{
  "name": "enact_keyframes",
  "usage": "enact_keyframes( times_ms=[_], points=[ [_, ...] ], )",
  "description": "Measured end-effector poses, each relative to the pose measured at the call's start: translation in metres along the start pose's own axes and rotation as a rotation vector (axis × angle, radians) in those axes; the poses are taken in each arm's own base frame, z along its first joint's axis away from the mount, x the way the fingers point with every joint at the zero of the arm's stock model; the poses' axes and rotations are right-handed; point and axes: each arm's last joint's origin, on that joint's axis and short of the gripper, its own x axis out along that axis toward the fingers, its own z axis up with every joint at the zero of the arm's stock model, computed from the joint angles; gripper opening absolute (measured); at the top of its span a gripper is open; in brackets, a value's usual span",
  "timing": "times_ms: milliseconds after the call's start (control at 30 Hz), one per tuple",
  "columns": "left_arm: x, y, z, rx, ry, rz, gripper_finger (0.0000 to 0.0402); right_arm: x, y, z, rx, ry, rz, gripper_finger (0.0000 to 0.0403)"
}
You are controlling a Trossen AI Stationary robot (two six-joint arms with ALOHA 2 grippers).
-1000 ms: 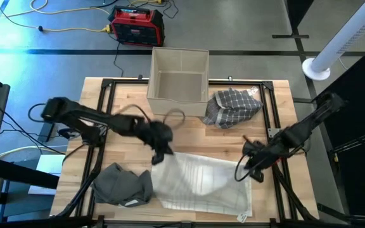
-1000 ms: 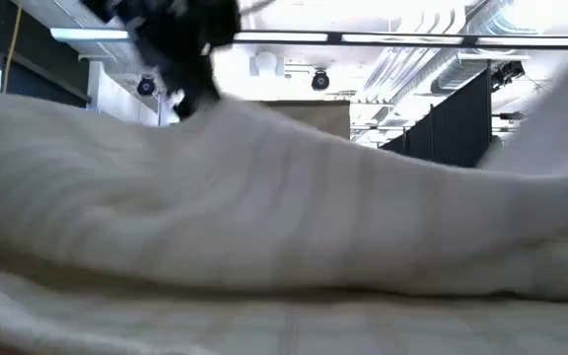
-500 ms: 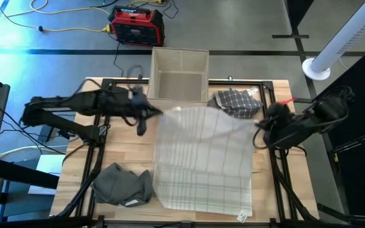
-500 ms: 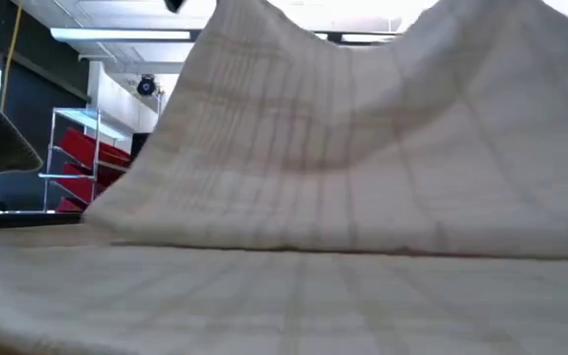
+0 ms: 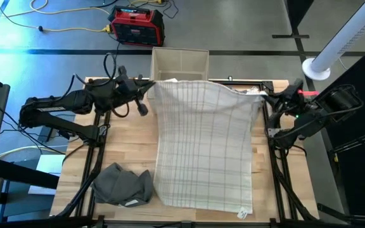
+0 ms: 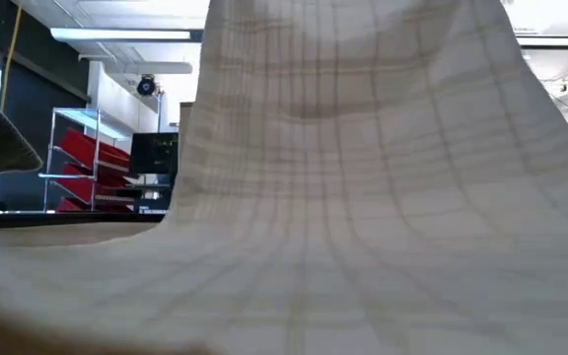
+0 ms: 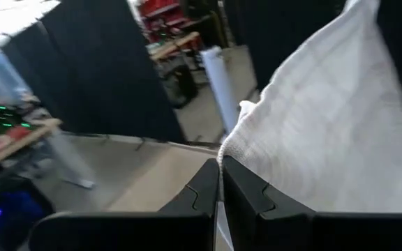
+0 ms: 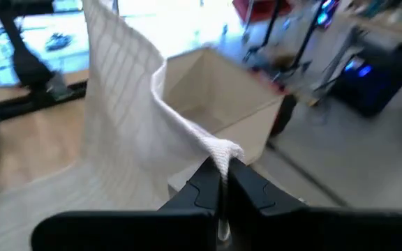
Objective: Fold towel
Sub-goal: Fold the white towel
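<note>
- Clearly the towel (image 5: 204,145) is soft, light cloth: it hangs in a loose sheet from its two far corners and sags a little between them, so it will drape and swing rather than hold any shape.
- Left pincer (image 5: 146,96) is clamped shut on the far left corner; the left wrist view shows its two dark fingers (image 7: 201,192) pressed together with the hem caught between them.
- Right pincer (image 5: 272,99) is likewise shut on the far right corner, and the right wrist view shows a bunched bit of hem sitting right at its closed tips (image 8: 222,183).
- Both corners are held up over the far side of the bench (image 5: 125,142), near the box (image 5: 179,60), while the near edge of the towel lies on the wood at the front.
- In the low view the cloth rises like a curtain from the bench surface, its lower part lying flat.
- Corners look like the right places to hold: a pinch there keeps the edge taut and the fold square, whereas a mid-edge grip would probably let the corners flop.
- With such thin weave a small pinch could slip, so the hem's thicker seam seems the safest bite.
- A grey cloth (image 5: 122,185) lies just beside the towel's near left edge and could snag a fold.
</note>
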Motion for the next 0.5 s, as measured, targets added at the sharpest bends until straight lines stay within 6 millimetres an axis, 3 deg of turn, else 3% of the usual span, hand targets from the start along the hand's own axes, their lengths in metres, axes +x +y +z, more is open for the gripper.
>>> enact_keyframes(
  times_ms=[167,500],
  points=[
    [0.013,0.002,-0.006,-0.033,0.034,0.009,0.0002,0.006,0.012,-0.014,-0.013,0.253,0.198,0.0],
    [0.022,-0.028,-0.041,-0.059,0.347,-0.346,0.0002,0.047,0.053,-0.069,0.039,0.721,0.416,0.0]
  ],
)
